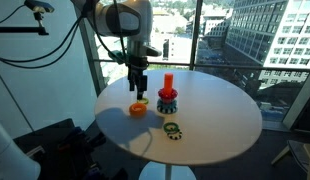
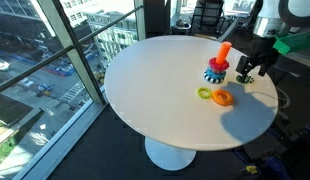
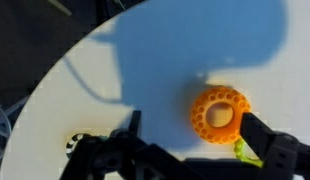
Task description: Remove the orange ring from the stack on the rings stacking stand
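Note:
The orange ring lies flat on the white table, apart from the stand; it also shows in an exterior view and in the wrist view. The rings stacking stand's orange peg rises over the stack of reddish and teal-blue rings. My gripper hangs open and empty well above the orange ring. In the wrist view the gripper has the ring between its fingers, nearer the right one.
A yellow-green ring lies against the orange ring. A dark green spotted ring lies nearer the table edge. Large windows stand close beside the round table.

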Available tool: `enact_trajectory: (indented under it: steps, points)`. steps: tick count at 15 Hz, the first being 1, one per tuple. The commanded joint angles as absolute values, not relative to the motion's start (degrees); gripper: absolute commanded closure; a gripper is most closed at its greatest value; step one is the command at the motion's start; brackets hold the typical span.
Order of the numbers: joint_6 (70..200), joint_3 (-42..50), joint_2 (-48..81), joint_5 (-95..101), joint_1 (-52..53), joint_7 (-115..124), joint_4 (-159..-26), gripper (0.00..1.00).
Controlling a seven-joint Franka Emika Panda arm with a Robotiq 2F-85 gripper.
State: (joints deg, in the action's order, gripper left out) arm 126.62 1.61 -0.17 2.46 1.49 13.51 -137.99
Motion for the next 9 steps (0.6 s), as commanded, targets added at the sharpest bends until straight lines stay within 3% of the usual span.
enact_trajectory:
  steps: [1,9]
  points:
    - [121.9,1.2,-5.8,4.5,0.4,16.0,-137.7,0.00]
    - [118.4,0.6,-14.0,3.8,-0.6,15.1,-137.6,0.00]
